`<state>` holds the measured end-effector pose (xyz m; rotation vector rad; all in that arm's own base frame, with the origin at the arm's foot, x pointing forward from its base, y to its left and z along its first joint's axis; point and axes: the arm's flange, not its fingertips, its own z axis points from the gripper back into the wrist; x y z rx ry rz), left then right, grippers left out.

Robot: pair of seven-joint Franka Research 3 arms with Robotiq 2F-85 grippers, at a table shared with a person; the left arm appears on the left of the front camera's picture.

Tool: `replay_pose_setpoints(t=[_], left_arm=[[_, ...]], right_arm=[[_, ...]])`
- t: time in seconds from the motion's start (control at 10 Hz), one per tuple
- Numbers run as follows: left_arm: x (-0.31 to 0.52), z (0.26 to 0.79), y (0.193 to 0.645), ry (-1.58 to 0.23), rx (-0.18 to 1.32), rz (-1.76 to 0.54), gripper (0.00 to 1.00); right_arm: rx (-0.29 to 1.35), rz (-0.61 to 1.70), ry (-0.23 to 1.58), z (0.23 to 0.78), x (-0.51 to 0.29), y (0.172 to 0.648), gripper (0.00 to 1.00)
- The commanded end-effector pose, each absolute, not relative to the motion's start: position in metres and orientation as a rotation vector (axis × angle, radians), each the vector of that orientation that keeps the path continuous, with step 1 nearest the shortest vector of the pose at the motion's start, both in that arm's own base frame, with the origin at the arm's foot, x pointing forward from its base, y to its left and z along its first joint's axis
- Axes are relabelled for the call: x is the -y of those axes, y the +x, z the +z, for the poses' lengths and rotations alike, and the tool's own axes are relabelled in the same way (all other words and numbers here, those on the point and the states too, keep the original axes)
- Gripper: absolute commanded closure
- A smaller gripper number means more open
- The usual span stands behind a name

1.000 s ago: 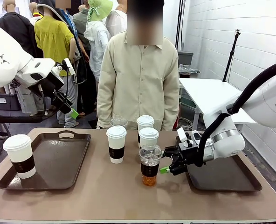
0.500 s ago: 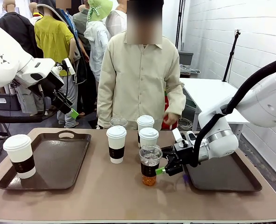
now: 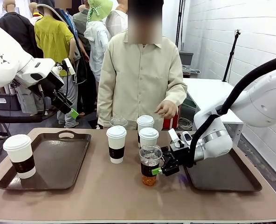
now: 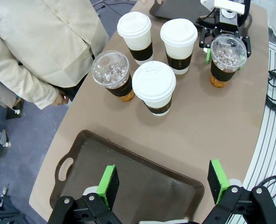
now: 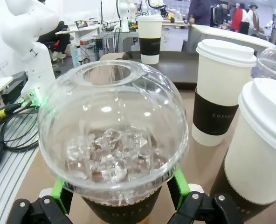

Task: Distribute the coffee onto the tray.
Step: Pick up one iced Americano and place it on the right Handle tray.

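Since a second ago the right arm [image 3: 212,140] has slid over the counter [image 3: 105,196] toward the middle, so its jaws now stand either side of the nearest iced cup [image 3: 149,165]. The person's hand [image 3: 166,109] has also come up above the cluster of cups.

From the front I count four white lidded cups: one [image 3: 19,156] on the left tray [image 3: 58,179] and three grouped mid-counter, with a second iced cup [image 3: 118,122] behind them. The right tray [image 3: 231,184] lies bare. The left arm [image 3: 35,74] holds its jaws high above the left tray.

Looking down from the left wrist, the left jaws are spread wide, green pads [image 4: 107,186] well apart over the tray and pinching nothing. Beyond them sit three white cups and two dome-lidded ones, the farther of these with the right jaws around it.

From the right wrist, the iced cup sits in the gap between the spread right jaws, their pads level with its dark sleeve [image 5: 124,207]. Whether they touch it I cannot tell, but they are not closed on it.

My guess is that this cup will handle awkwardly. It looks like thin plastic that gives under a squeeze, it is weighty with ice and drink, and the hole in the dome lid [image 5: 112,116] would let it slop if tipped. The sleeve looks the best place to hold it, gently and upright.
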<state>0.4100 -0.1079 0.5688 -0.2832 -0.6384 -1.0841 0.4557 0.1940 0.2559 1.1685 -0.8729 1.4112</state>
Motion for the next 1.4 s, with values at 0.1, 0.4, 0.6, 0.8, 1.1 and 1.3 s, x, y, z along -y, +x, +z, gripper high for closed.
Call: replay_pose_setpoints(t=[0.1,0.4,0.6,0.8,1.1,1.3], left_arm=[[0.1066,0.5684,0.4104,-0.292,0.639,-1.084,0.00],[0.1066,0.5684,0.4104,-0.292,0.639,-1.084,0.00],[0.1066,0.5684,0.4104,-0.292,0.639,-1.084,0.00],[0.1066,0.5684,0.4104,-0.292,0.639,-1.084,0.00],[0.1066,0.5684,0.4104,-0.292,0.639,-1.084,0.00],[0.1066,0.5684,0.4104,-0.292,0.639,-1.084,0.00]], right_arm=[[0.833,1.409,1.207,0.2530,-0.2033,0.4631,0.00],[0.825,1.409,1.222,0.2508,-0.2027,0.4618,0.23],[0.825,1.410,1.228,0.2507,-0.2024,0.4622,0.23],[0.823,1.409,1.235,0.2503,-0.2028,0.4625,0.23],[0.819,1.409,1.245,0.2501,-0.2033,0.4617,0.23],[0.820,1.412,1.251,0.2528,-0.2029,0.4608,0.23]])
